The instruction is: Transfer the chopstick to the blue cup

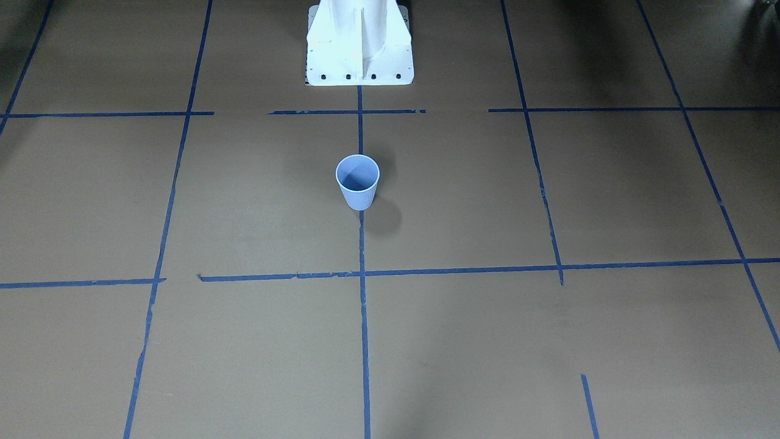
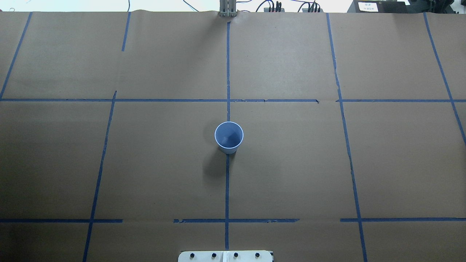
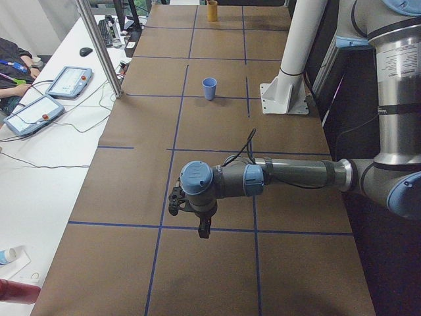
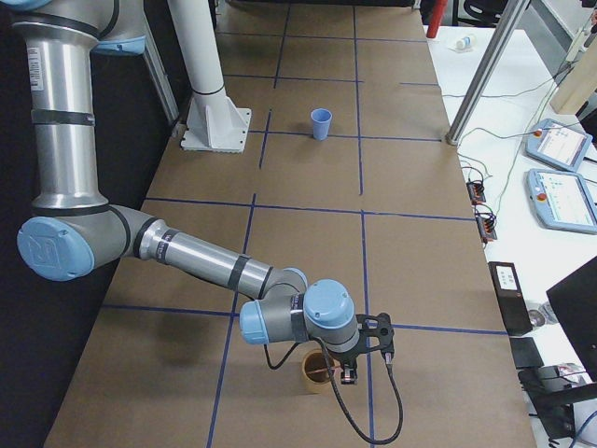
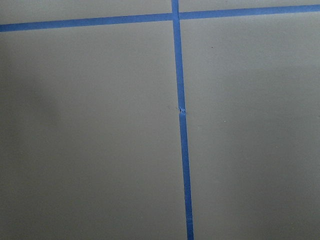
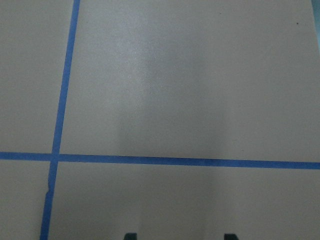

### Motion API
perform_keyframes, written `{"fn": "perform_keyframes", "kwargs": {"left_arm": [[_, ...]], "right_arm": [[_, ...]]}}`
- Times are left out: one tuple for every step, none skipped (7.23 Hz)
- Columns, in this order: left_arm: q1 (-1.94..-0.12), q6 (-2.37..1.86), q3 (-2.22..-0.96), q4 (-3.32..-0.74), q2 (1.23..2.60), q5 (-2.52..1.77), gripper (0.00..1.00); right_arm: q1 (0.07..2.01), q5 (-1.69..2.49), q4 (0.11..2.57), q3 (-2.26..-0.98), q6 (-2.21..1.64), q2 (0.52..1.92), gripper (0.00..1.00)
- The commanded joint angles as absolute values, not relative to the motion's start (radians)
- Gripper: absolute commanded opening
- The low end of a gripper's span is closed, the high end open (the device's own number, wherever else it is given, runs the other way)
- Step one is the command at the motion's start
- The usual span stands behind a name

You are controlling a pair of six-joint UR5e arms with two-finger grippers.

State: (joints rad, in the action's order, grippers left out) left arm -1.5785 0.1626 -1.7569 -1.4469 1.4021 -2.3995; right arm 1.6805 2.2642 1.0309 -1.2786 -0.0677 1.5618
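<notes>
The blue cup (image 1: 358,181) (image 2: 228,136) stands upright and empty on the table's centre line, small and far away in both side views (image 3: 209,87) (image 4: 321,122). In the exterior right view a thin pinkish stick, the chopstick (image 4: 323,372), faintly shows in the mouth of a brown cup (image 4: 315,373). My right gripper (image 4: 348,375) hangs right beside that cup's rim. Its two fingertips (image 6: 130,235) peek in wide apart at the wrist view's lower edge, with only paper between them. My left gripper (image 3: 203,229) points down over bare paper at the table's other end; I cannot tell its state.
Brown paper with blue tape lines covers the table (image 2: 291,163). The white robot pedestal (image 1: 359,49) stands behind the blue cup. Teach pendants (image 3: 46,99) and cables lie on the white side bench, with a metal post (image 3: 99,46) at the table's edge.
</notes>
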Motion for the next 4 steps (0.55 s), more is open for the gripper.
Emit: {"fn": "perform_keyframes", "kwargs": {"left_arm": [[-1.578,0.163,-1.758,-1.448,1.402,-2.399,1.00],[-1.578,0.163,-1.758,-1.448,1.402,-2.399,1.00],[-1.578,0.163,-1.758,-1.448,1.402,-2.399,1.00],[-1.580,0.163,-1.759,-1.448,1.404,-2.399,1.00]], "right_arm": [[1.681,2.267,1.031,-1.270,-0.067,1.558,0.31],[1.681,2.272,1.029,-1.273,-0.069,1.562,0.10],[1.681,2.273,1.029,-1.284,-0.064,1.563,0.04],[1.684,2.281,1.028,-1.310,-0.055,1.565,0.02]]}}
